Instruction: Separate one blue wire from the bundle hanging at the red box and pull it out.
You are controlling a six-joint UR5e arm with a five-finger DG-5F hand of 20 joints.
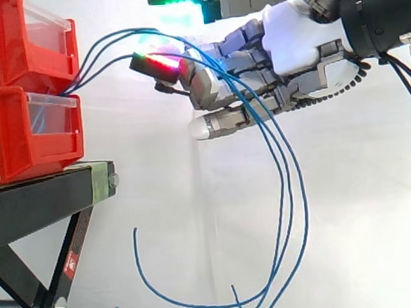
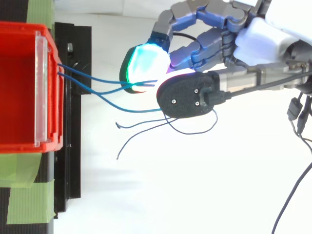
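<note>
Blue wires (image 2: 102, 81) come out at the front of the red bins (image 1: 7, 140), at the seam between the upper and the lower bin, above the right edge of the black stand (image 1: 32, 201). From there they arch up and to the right into the hand (image 1: 296, 42), then fall in long loops well below it, with loose ends curling near the bottom of the side view.

The hand reaches in level from the right with its fingers (image 1: 160, 62) pointing toward the bins, just short of them and clear of the stand's edge. The fingers are curled. In the top view a glowing green-white pad and a black-backed fingertip beside it close together on the strands, so the wires are pinched between them. In the side view one pad glows red where a wire crosses it, another glows green higher up, and a lower finger ends in a white tip with the wires running across it.

The two bins sit stacked at the stand's right edge. Green tape (image 2: 29, 197) holds the stand's top near its corner. A white curtain (image 1: 159, 199) hangs behind everything.
</note>
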